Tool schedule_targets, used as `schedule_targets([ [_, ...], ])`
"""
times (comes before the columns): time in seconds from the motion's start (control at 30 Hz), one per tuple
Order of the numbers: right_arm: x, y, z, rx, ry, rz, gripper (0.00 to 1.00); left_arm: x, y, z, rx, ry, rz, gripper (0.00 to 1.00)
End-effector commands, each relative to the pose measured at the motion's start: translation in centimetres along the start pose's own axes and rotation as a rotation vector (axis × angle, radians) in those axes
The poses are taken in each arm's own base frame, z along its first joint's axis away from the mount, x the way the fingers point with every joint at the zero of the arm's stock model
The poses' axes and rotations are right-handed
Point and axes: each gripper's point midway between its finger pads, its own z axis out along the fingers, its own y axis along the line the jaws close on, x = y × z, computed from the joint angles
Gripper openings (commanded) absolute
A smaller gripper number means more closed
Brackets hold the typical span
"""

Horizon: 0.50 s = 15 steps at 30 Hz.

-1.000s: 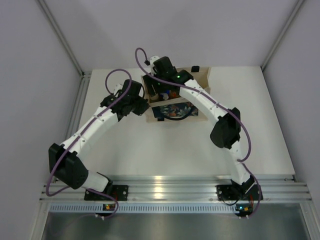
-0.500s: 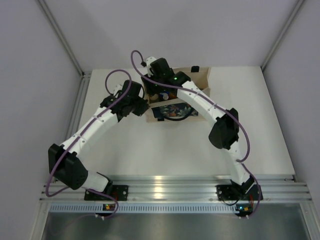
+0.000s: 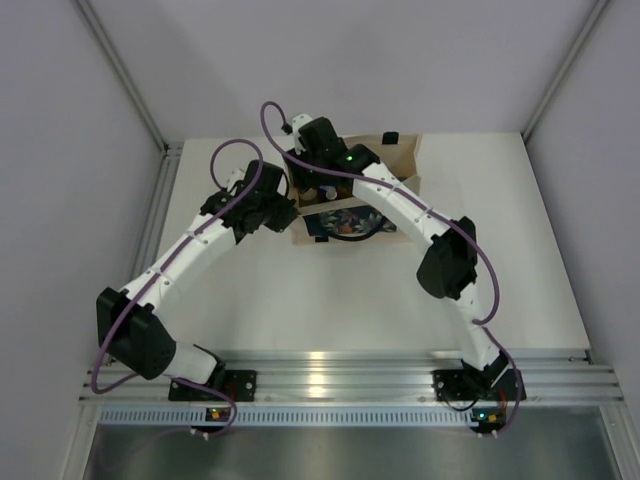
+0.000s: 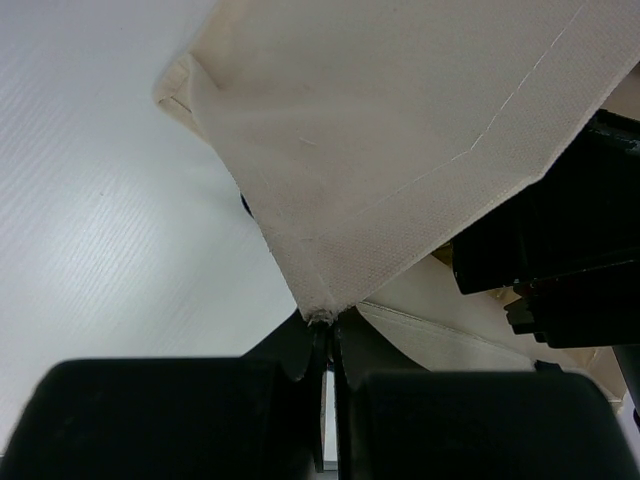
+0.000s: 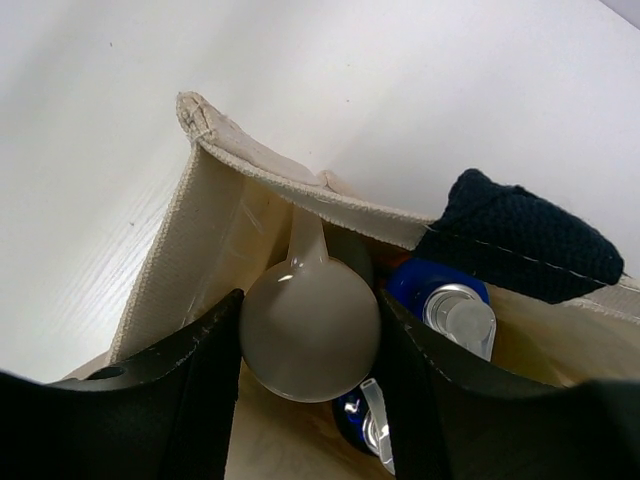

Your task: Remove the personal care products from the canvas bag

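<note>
Left gripper (image 4: 325,335) pinches a corner of the canvas bag (image 3: 406,163), which sits far-centre on the table (image 3: 330,300). Right gripper (image 5: 310,305) has shifted slightly left inside it, fingers clamped around 1 beige-capped bottle (image 5: 310,345). Extraction has not begun.

top view looks down from high at 6 o'clock; both wrist views sit close on the canvas bag (image 3: 405,163) at 12 o'clock.
</note>
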Motion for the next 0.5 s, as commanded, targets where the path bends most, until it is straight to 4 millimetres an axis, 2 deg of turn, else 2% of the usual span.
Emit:
schedule_targets([
  [0.0,-1.8,2.5,0.3,-0.044,-0.075,0.011,0.09,0.9,2.0,-0.1,-0.060,0.037,0.025,0.00],
  [0.03,-1.9,2.5,0.1,-0.044,-0.078,0.014,0.00,0.8,2.0,-0.1,-0.061,0.036,0.024,0.00],
  [0.13,-3.4,2.6,-1.2,-0.030,-0.122,0.017,0.00,0.7,1.9,-0.1,-0.058,0.033,0.024,0.00],
  [0.3,-7.5,1.6,-5.6,0.023,-0.244,0.033,0.00,0.7,1.8,-0.1,-0.057,0.036,0.015,0.00],
  [0.47,-9.2,1.3,-8.4,0.023,-0.296,0.025,0.00,0.7,1.6,0.0,-0.053,0.039,0.015,0.00],
])
